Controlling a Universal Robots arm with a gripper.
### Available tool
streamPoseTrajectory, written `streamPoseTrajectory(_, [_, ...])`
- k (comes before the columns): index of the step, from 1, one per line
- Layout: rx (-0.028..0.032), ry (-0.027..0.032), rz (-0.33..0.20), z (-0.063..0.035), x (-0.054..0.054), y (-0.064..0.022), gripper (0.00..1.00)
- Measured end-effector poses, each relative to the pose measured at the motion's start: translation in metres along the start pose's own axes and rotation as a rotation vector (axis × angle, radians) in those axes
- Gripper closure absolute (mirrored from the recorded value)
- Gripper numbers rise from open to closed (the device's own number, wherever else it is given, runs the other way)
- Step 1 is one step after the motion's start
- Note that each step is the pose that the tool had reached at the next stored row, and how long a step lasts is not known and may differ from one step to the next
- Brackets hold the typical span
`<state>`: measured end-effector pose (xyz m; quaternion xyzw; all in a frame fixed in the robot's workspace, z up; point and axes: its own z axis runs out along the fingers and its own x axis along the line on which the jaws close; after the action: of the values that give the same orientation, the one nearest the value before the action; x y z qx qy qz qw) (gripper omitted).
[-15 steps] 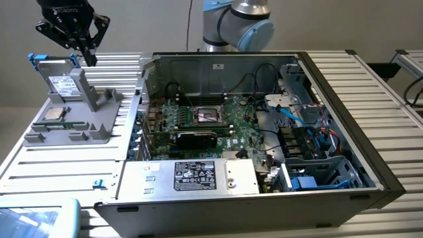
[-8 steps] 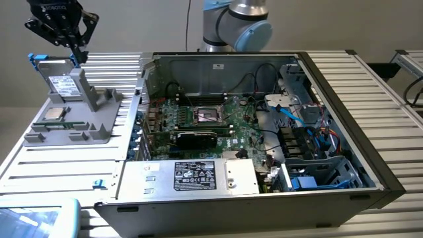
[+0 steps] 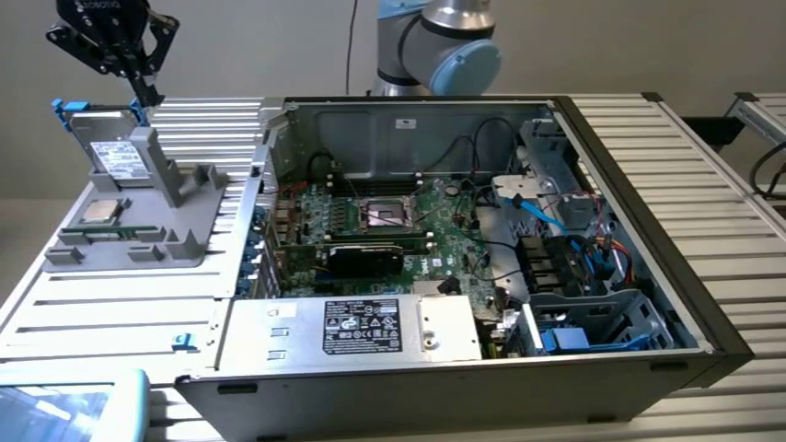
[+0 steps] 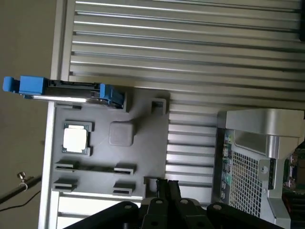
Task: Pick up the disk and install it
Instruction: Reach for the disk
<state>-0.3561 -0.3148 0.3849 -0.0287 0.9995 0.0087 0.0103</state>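
Well, the disk [image 3: 120, 158] looked stiff and breakable (grab its blue edges); empty jaws, pressed together, hung above the grey stand [image 3: 184, 184].

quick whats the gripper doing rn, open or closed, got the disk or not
Gripper: closed, holding nothing. The disk stands on edge in the grey fixture, not gripped.

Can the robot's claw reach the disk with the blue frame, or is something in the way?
Probably yes. The gripper hangs above and near the disk, which stands upright in the grey holder with nothing over its top edge. The jaws are shut, though.
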Motion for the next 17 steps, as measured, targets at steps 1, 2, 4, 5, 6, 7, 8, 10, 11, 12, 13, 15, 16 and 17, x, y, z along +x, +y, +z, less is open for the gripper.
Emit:
streamPoseTrajectory(1, [0.0002,-0.0001,0.000,0.0000,0.002,0.0027,0.89])
streamPoseTrajectory(2, [0.0002,0.0000,0.000,-0.0001,0.005,0.0050,0.89])
streamPoseTrajectory(4, [0.0002,0.0001,0.000,-0.0001,0.012,0.0092,0.89])
streamPoseTrajectory(5, [0.0002,0.0000,0.000,-0.0001,0.015,0.0112,0.89])
streamPoseTrajectory(6, [0.0002,0.0000,0.000,-0.0002,0.018,0.0132,0.89])
streamPoseTrajectory(7, [0.0001,0.0000,0.000,-0.0002,0.022,0.0154,0.89])
streamPoseTrajectory(8, [0.0001,0.0000,0.000,-0.0002,0.025,0.0175,0.89])
streamPoseTrajectory(10, [0.0001,0.0001,0.000,-0.0003,0.032,0.0213,0.89])
streamPoseTrajectory(11, [0.0001,0.0003,0.000,-0.0004,0.036,0.0230,0.89])
streamPoseTrajectory(12, [0.0001,0.0007,0.000,-0.0006,0.039,0.0247,0.89])
streamPoseTrajectory(13, [0.0001,0.0011,0.000,-0.0007,0.043,0.0262,0.89])
streamPoseTrajectory(15, [0.0001,0.0016,0.000,-0.0009,0.050,0.0294,0.89])
streamPoseTrajectory(16, [0.0000,0.0017,0.000,-0.0010,0.054,0.0310,0.89])
streamPoseTrajectory(17, [0.0001,0.0017,0.000,-0.0010,0.058,0.0328,0.89])
